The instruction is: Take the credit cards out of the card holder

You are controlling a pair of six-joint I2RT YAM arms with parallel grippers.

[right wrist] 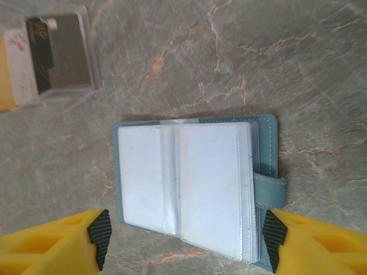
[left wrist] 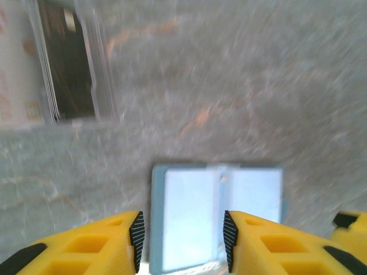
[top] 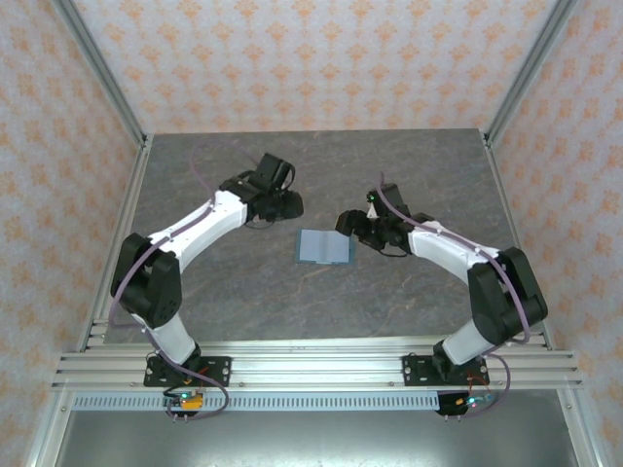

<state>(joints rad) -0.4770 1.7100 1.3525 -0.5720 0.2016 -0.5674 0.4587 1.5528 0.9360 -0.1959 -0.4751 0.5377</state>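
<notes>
We see the card holder (right wrist: 189,183) lying open on the tabletop (right wrist: 241,57), its sleeves apparently empty, and the cards (right wrist: 60,57) lying together well apart from it. The left end effector (left wrist: 182,240) and right end effector (right wrist: 186,232) both hover spread, pinching nothing. The emptying looks nearly done to us; the next move calls for checking the remaining sleeves.

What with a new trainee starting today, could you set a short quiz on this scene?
1. True or false: the card holder lies shut on the table.
2. In the right wrist view, the holder's strap tab sits on which edge? A left, B right, C top.
3. Fill in: the uppermost card of the loose pile lying apart from the holder is ___ in colour.
Key: 1 false, it lies open. 2 B. 3 black.
</notes>
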